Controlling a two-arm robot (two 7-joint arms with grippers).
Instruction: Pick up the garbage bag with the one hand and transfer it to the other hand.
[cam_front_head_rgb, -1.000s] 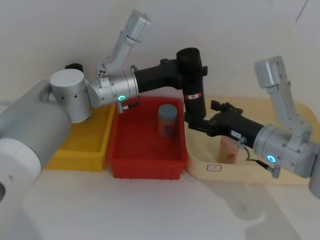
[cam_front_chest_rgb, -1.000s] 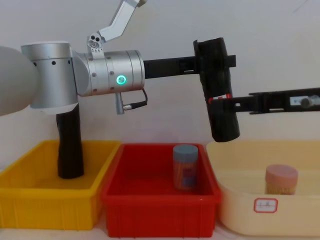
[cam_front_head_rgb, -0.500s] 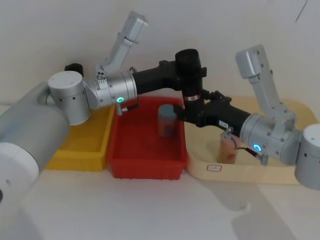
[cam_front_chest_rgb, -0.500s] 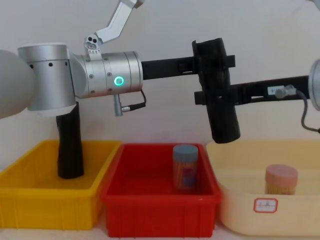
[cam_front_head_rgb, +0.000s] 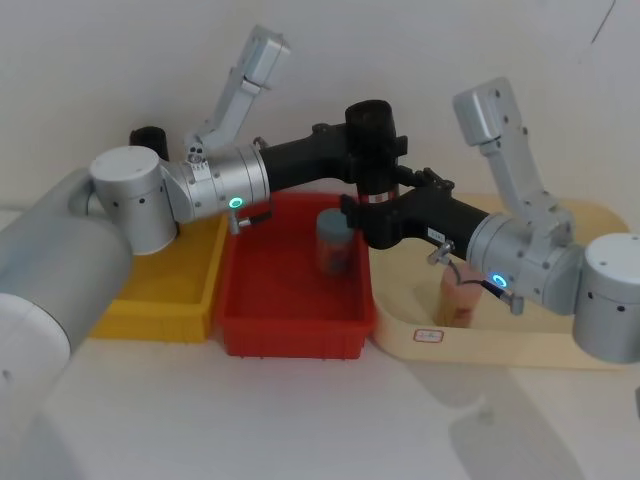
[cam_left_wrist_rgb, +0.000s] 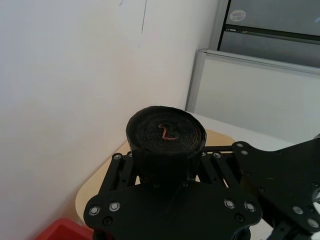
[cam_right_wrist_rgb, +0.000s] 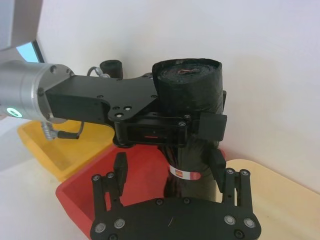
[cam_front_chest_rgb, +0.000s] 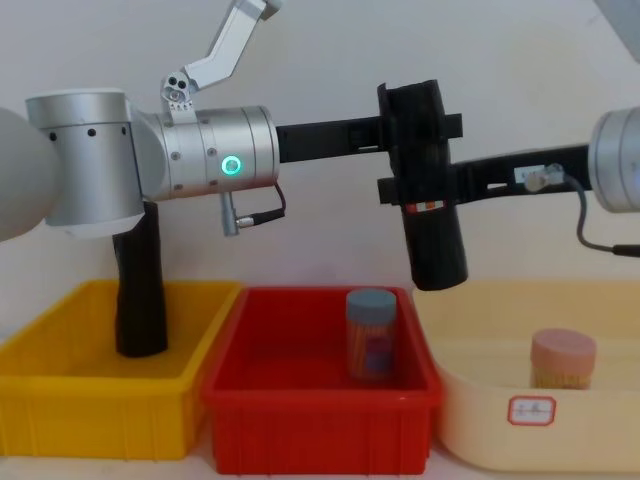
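In the head view, the garbage bag roll (cam_front_head_rgb: 368, 120) stands nearly upright in the air over the far right corner of the red bin (cam_front_head_rgb: 290, 335). The left gripper (cam_front_head_rgb: 385, 155), on the arm with the green ring (cam_front_head_rgb: 233, 202), is clamped on the roll's upper part. The right gripper (cam_front_head_rgb: 370, 215), on the arm with the blue ring (cam_front_head_rgb: 497, 281), reaches in from the right just below it, at the red-and-white label band (cam_front_head_rgb: 378, 198). A blue-lidded canister (cam_front_head_rgb: 335, 240) stands in the red bin. A pink-lidded jar (cam_front_head_rgb: 458, 300) stands in the cream tray (cam_front_head_rgb: 500, 350) on the bench (cam_front_head_rgb: 300, 420). A plain black roll (cam_front_head_rgb: 148, 135) rises at the back of the yellow bin (cam_front_head_rgb: 150, 322).

The left wrist view looks down on the roll's end (cam_left_wrist_rgb: 165, 132), which sticks up between the left gripper's (cam_left_wrist_rgb: 167, 160) fingers.

In the right wrist view, the left gripper (cam_right_wrist_rgb: 165, 127) grips the roll (cam_right_wrist_rgb: 187, 82) a little below its top. The right gripper's fingers (cam_right_wrist_rgb: 120, 170) stand apart on either side of the roll at the label band (cam_right_wrist_rgb: 184, 174). One finger is clearly off the plastic.

In the chest view, the roll (cam_front_chest_rgb: 435, 250) hangs slightly tilted. Its lower end is above the gap between the red bin (cam_front_chest_rgb: 320, 430) and the cream tray (cam_front_chest_rgb: 600, 440), touching neither. The left gripper (cam_front_chest_rgb: 420, 130) holds it high up, with the right gripper (cam_front_chest_rgb: 410, 195) beneath.
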